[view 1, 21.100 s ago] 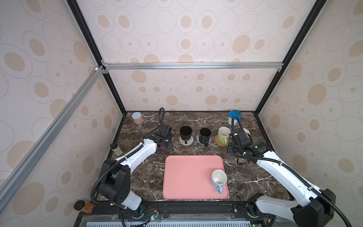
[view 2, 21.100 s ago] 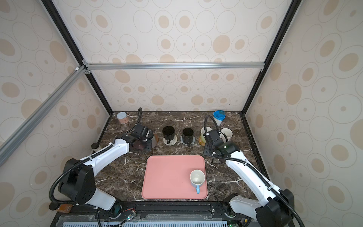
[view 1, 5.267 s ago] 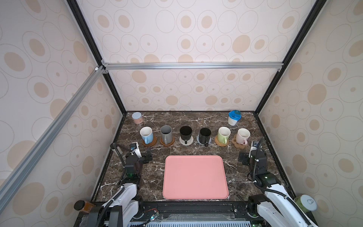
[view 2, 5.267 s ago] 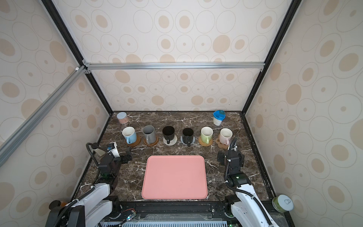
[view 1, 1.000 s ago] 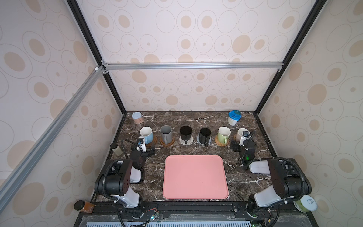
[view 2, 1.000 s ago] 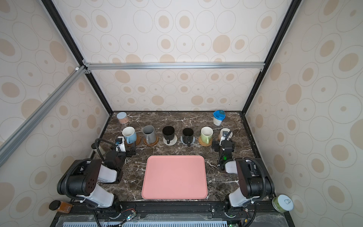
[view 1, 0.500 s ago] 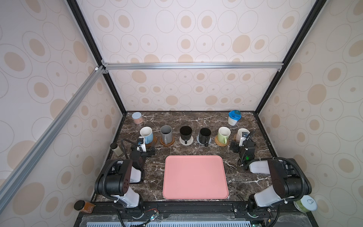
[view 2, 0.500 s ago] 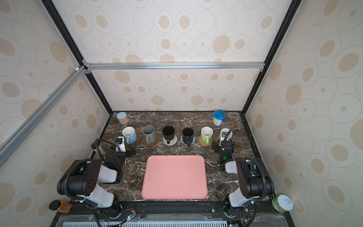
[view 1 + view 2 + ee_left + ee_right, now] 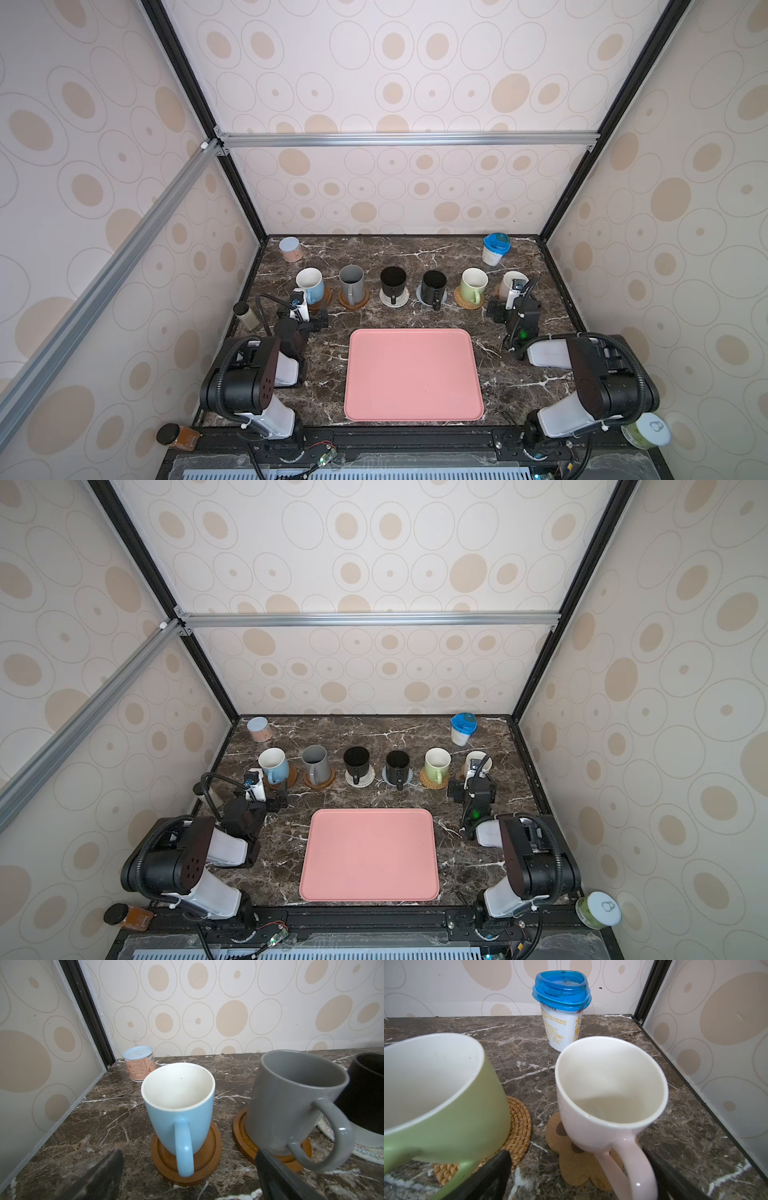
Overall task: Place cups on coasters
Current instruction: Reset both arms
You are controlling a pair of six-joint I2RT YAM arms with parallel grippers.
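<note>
Beyond the pink tray (image 9: 413,370), the row of mugs (image 9: 392,282) stands close-packed, handles toward the tray, with only narrow gaps between neighbours. Behind that row the marble tabletop (image 9: 415,253) lies open up to the can (image 9: 289,249) and the blue-lidded jar (image 9: 494,249) at the far corners. The left arm (image 9: 249,374) and right arm (image 9: 590,374) flank the tray's sides.

left claw (image 9: 188,1153), right claw (image 9: 576,1152) spread wide
</note>
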